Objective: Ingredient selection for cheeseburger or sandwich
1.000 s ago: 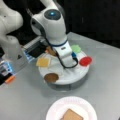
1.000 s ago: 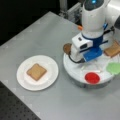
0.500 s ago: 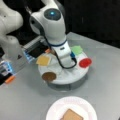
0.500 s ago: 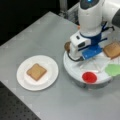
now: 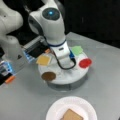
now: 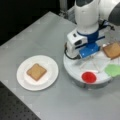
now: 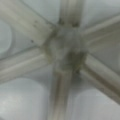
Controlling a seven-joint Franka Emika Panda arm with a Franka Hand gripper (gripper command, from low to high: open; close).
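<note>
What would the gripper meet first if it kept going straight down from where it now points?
Probably the hub of the white divided tray, where its ribs cross: the wrist view looks straight at that junction. The gripper itself is hidden under the arm in both front views, so the gap is unclear.

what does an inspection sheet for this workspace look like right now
surface: grey table, bare around the two dishes
job's things: toast square on white plate; on the divided round tray, second toast, brown patty, red disc, green leaf
clutter: orange and blue items at a front view's left edge
grippers: gripper low over the tray's centre hub, fingers hidden
cables: black cable looped off the wrist
surroundings: dark backdrop
</note>
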